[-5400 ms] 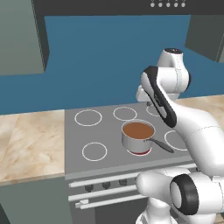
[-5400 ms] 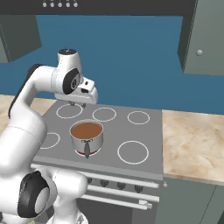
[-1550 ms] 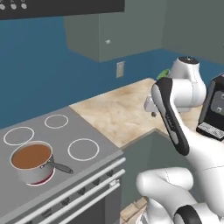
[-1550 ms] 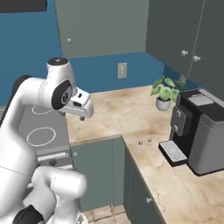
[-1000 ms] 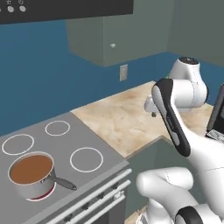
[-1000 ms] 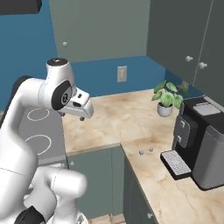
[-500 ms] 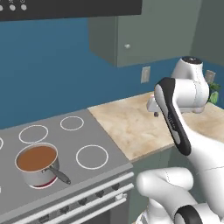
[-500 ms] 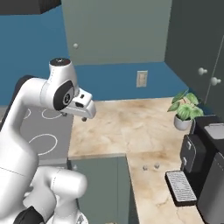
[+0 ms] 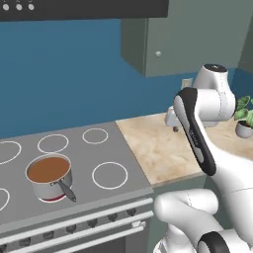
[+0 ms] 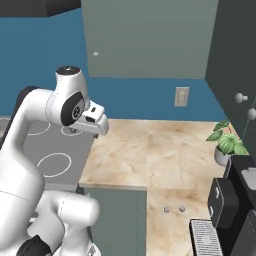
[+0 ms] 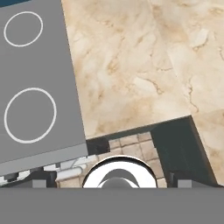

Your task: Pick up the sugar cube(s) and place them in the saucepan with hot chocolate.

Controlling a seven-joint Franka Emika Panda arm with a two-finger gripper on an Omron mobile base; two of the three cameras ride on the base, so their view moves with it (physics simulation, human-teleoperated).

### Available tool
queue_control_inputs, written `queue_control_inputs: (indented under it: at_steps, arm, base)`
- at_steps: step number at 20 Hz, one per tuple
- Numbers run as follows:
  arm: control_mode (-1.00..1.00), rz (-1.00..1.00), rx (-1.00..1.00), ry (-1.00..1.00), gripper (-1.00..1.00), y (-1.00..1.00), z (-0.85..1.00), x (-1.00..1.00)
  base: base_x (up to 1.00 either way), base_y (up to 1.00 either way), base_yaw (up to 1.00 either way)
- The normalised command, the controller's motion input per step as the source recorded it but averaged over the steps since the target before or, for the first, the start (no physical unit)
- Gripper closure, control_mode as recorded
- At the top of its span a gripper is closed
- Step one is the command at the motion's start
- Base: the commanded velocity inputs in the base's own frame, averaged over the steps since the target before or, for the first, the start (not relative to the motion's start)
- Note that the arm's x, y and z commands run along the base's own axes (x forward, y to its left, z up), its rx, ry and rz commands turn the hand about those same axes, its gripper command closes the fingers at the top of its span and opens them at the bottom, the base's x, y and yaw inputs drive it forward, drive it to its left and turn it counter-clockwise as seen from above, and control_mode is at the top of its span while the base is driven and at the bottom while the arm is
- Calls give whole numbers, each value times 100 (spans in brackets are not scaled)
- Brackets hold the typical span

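The saucepan with hot chocolate (image 9: pixel 49 176) stands on the grey stove at the front left, its dark handle pointing toward the front edge. Two small sugar cubes (image 10: pixel 166 210) (image 10: pixel 182 207) lie on the marble counter near the coffee machine, far to the right of the pan. My gripper (image 10: pixel 84 131) hangs above the seam between stove and counter (image 11: pixel 131 65), open and holding nothing. It also shows beside the arm's elbow (image 9: pixel 172 124). Its dark fingertips (image 11: pixel 38 183) stand wide apart at the bottom of the hand view.
A black coffee machine (image 10: pixel 235 210) fills the counter's right end, with a potted plant (image 10: pixel 226 145) behind it. Grey wall cabinets (image 10: pixel 150 35) hang above. White burner rings (image 11: pixel 29 114) mark the stove top. The counter wraps round a corner with floor tiles (image 11: pixel 131 146) below.
The whole scene has shifted in both base views, so the camera has moved. The sugar cubes and coffee machine sit lower and nearer in the right base view. The arm keeps its pose, gripper still open.
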Motion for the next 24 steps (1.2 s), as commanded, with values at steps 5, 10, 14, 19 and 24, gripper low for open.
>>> queue_control_inputs:
  at_steps: [5,10,14,19,24]
  arm:
    - [100,0,0,0,-100,0,0,0]
    - [100,0,0,0,-100,0,0,0]
    - [100,0,0,0,-100,0,0,0]
    - [100,0,0,0,-100,0,0,0]
    - [100,0,0,0,-100,0,0,0]
  base:
    - [38,-39,17]
    - [21,-19,6]
    - [4,0,15]
    - [58,-5,25]
    - [9,-12,4]
